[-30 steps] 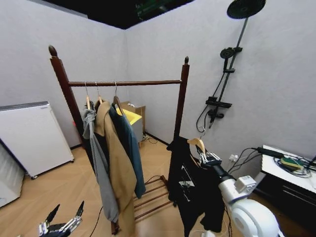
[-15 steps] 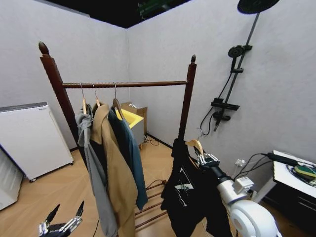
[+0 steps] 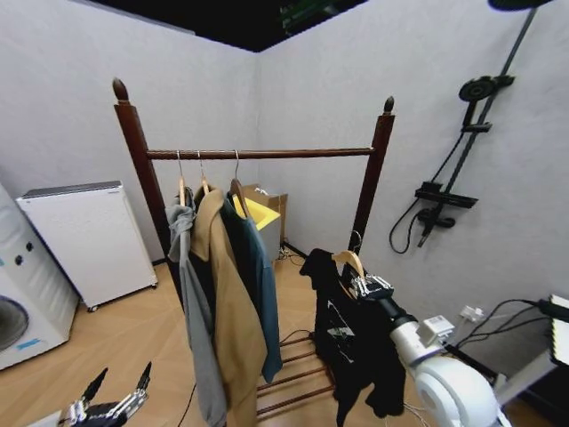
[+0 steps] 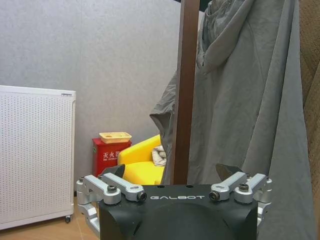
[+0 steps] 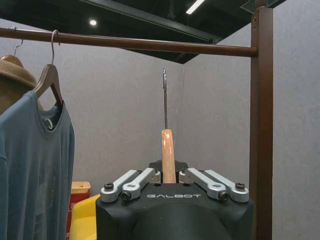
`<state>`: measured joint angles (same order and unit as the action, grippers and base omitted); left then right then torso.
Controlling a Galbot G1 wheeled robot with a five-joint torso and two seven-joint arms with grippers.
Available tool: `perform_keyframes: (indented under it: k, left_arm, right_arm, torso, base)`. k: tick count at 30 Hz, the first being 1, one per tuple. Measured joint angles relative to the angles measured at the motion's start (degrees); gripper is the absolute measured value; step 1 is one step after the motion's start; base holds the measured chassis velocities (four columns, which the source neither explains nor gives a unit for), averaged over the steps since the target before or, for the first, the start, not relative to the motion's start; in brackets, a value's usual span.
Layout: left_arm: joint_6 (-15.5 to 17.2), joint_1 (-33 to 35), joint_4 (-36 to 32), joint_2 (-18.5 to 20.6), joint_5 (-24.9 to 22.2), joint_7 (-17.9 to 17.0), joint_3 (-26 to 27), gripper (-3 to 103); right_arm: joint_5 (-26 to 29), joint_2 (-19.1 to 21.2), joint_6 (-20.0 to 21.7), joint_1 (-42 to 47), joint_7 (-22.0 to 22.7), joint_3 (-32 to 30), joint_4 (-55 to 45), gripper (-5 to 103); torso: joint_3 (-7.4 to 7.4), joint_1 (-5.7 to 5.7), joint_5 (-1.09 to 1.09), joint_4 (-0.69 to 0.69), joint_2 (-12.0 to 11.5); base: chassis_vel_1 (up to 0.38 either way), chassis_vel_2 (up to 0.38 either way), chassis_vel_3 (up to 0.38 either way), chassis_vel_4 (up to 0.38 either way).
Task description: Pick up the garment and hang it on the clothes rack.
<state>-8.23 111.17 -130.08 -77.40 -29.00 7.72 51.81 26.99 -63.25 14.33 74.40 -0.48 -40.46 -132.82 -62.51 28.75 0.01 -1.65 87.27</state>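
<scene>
From my head, I see my right gripper (image 3: 366,286) out in front of me, pinching the light wooden hanger (image 3: 348,260) that the black garment (image 3: 356,342) hangs on. The garment dangles low in front of the right post of the clothes rack (image 3: 258,154), well under the bar and not on it. A tan coat (image 3: 229,311), a grey hoodie (image 3: 197,320) and a blue top (image 3: 258,285) hang on the left part of the bar. My left gripper (image 3: 111,405) sits low by my left side with its fingers spread and nothing in it. From my left wrist, I see my left gripper (image 4: 175,192) spread wide, and behind it the brown post (image 4: 184,90) with the grey hoodie (image 4: 240,100) beside it. From my right wrist, I see my right gripper (image 5: 169,179) pressed on the wooden hanger (image 5: 168,155), whose metal hook (image 5: 164,97) points up, below the rack bar (image 5: 150,45)
</scene>
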Motion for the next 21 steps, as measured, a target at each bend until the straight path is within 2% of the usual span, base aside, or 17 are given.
perform_keyframes:
  k: [4, 11, 21]
  left_arm:
    - [0.0, 0.0, 0.0, 0.0, 0.0, 0.0, 0.0, 100]
    - [0.0, 0.0, 0.0, 0.0, 0.0, 0.0, 0.0, 100]
    - [0.0, 0.0, 0.0, 0.0, 0.0, 0.0, 0.0, 100]
  right_arm:
    - [1.2, 0.3, -0.9, -0.1, -1.5, -0.3, -0.2, 10]
    - [-0.2, -1.3, -2.9, 0.7, -3.5, -0.3, 1.0, 10]
    - [-0.5, -1.6, -3.3, 0.9, -3.8, -0.2, 1.2, 10]
  torso:
    - [-0.01, 0.03, -0.01, -0.01, 0.0]
    - [0.00, 0.02, 0.00, 0.00, 0.0]
    - [0.00, 0.01, -0.01, 0.00, 0.0]
  base:
    - [0.000, 0.000, 0.000, 0.000]
    - [0.000, 0.000, 0.000, 0.000]
    - [-0.022, 0.022, 0.024, -0.020]
